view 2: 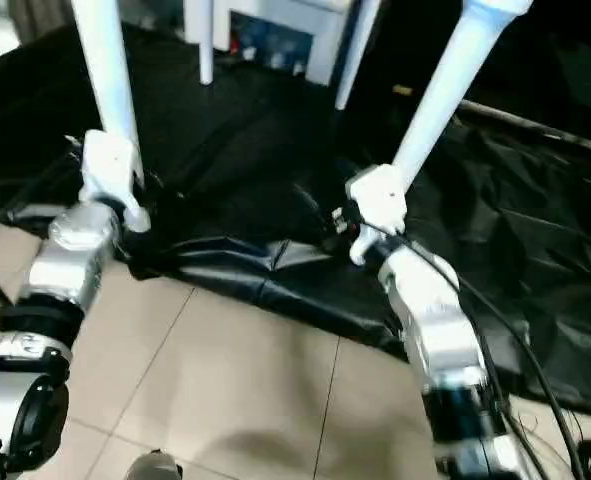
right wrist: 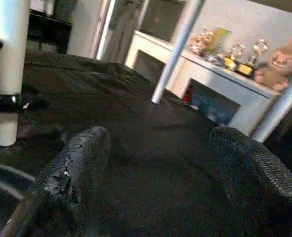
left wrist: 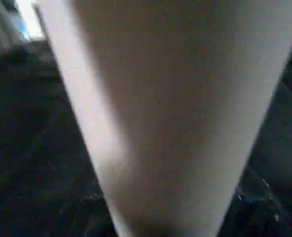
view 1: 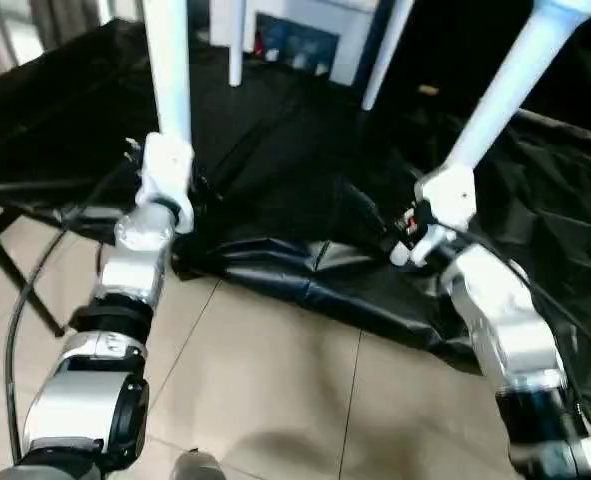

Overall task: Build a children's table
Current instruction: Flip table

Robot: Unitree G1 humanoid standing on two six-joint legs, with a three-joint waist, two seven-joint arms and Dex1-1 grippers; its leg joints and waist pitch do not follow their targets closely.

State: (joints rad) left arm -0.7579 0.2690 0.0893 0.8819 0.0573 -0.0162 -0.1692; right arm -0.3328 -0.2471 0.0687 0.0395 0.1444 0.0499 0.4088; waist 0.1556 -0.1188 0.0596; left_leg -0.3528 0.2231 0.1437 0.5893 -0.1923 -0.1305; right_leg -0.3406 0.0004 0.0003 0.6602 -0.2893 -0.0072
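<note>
Left gripper (right wrist: 2, 101): clamped on the near-left long white tapered plastic tube leg (view 1: 170, 70), low down, close above the leg's foot end.
Near-left leg: close to upright, by the near left edge of the black-draped work table (view 1: 275, 130); in the right wrist view its foot seems to hang just clear of the cloth.
Right gripper (right wrist: 155, 163): spread wide, with nothing between its two black fingers (right wrist: 74, 168).
Near-right leg (view 1: 505, 90): another white tapered tube, rising from just beside the right wrist and leaning away to the robot's right as it climbs.
Far legs: two more white tubes, one far left (view 1: 237, 45) and one far right (view 1: 385, 55), their feet towards the table's far edge.
Children's table: all four legs run upward together, so it seems assembled and turned onto its feet.
Key relation: the near-right leg's long axis runs steeply upward, touching or just beside the right wrist; on which side of the fingers I cannot tell.
Nearer arm: the right, by far.
Likely next move: draw the parted fingers off to the right of that leg, and release the left arm's hold.
Risk: with one leg held, the table could twist.
</note>
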